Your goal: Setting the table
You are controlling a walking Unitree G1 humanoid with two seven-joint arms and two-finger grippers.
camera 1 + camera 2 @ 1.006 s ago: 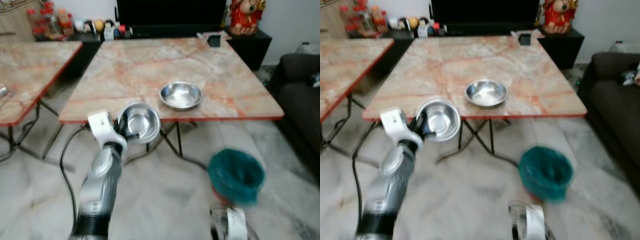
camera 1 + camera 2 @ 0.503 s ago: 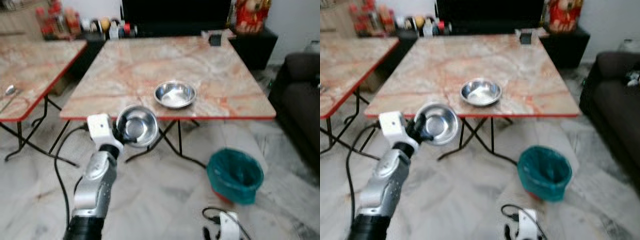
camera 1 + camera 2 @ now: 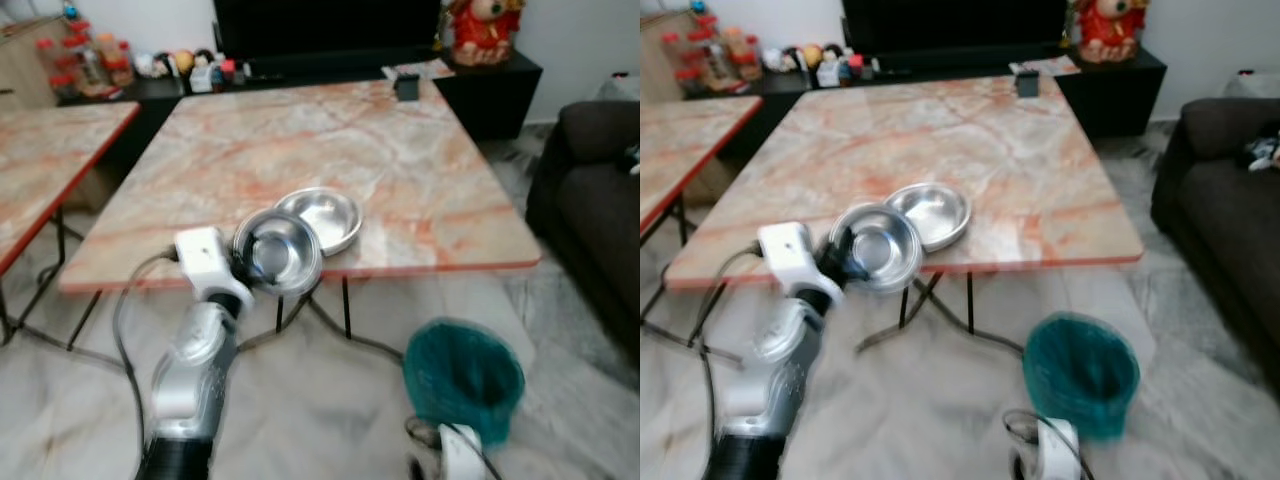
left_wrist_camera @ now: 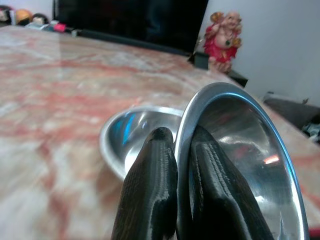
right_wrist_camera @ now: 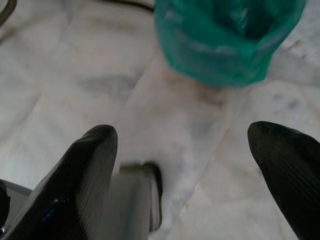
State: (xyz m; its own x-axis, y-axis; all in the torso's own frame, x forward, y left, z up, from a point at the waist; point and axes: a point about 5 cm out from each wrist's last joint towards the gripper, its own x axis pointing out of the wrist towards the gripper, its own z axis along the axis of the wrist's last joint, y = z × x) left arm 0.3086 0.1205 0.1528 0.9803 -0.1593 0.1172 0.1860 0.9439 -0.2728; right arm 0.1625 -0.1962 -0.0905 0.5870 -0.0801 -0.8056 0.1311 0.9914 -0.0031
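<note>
My left gripper (image 4: pixel 175 165) is clenched on the rim of a steel bowl (image 3: pixel 278 253), one finger inside and one outside, and holds it tilted at the near edge of the surface (image 3: pixel 300 140). A second bowl (image 3: pixel 320 218) rests just beyond the gripper, very close. I think I should carry my bowl well aside from it, level it, lower until the base sits flat, then release. My right gripper (image 5: pixel 185 165) hangs spread wide over the floor.

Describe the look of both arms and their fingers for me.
The left arm is silver with a black lower section, a white wrist block and a black cable looping beside it. Both grippers have long black fingers, finely ribbed. The right arm shows a white wrist.
</note>
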